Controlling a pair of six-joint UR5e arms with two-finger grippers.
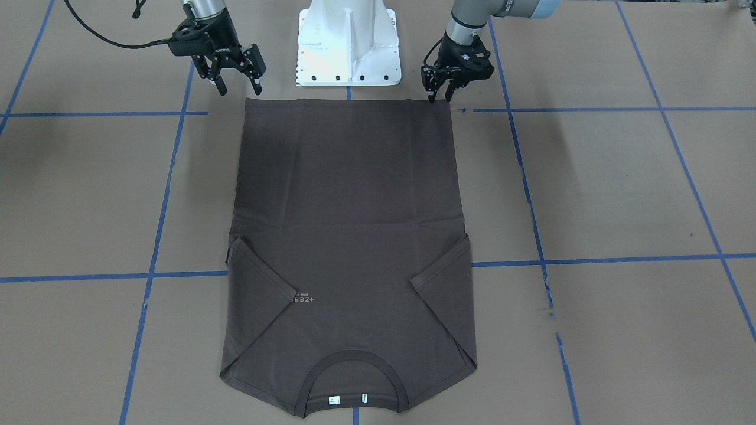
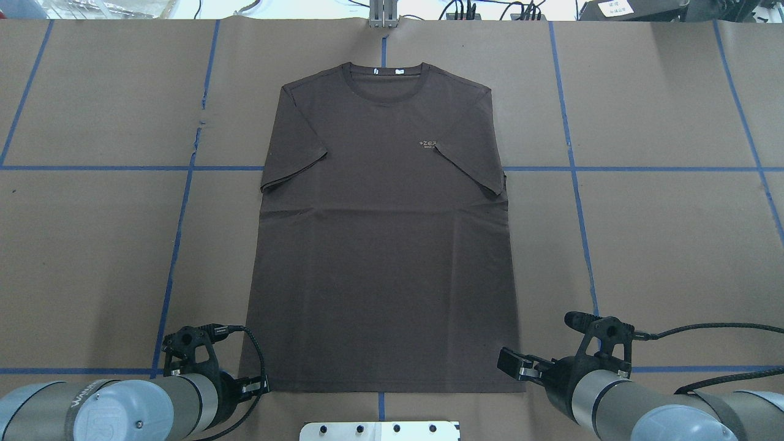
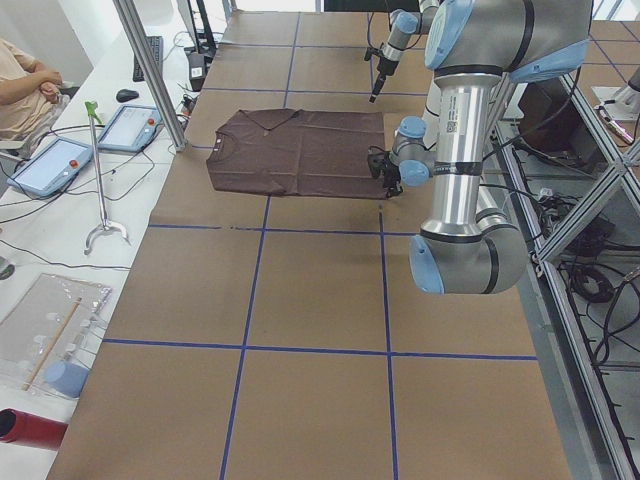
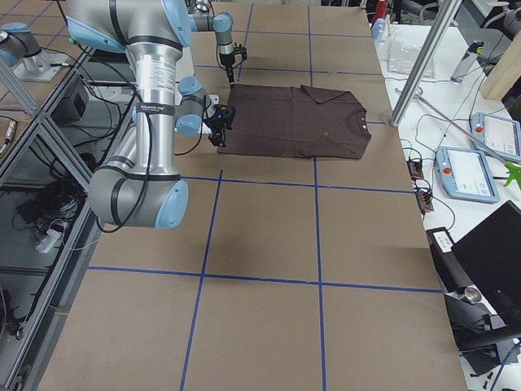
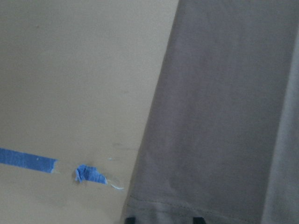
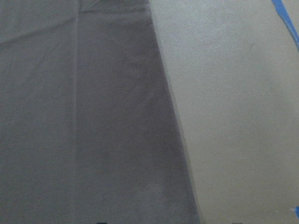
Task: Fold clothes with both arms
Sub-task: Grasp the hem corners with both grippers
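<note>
While the dark brown short-sleeved T-shirt (image 1: 348,206) has its sleeves tucked, we judge body folds remain; left end effector (image 1: 441,96) and right end effector (image 1: 241,88) gape empty at its hem.

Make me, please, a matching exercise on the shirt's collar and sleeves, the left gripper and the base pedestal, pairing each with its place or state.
1 collar
2 sleeves
3 left gripper
4 base pedestal

A white, just beyond the middle of the hem
B folded inward over the front of the T-shirt
C at the end farthest from the robot
D at a hem corner, by torn blue tape

Pairs: 1-C, 2-B, 3-D, 4-A
</note>
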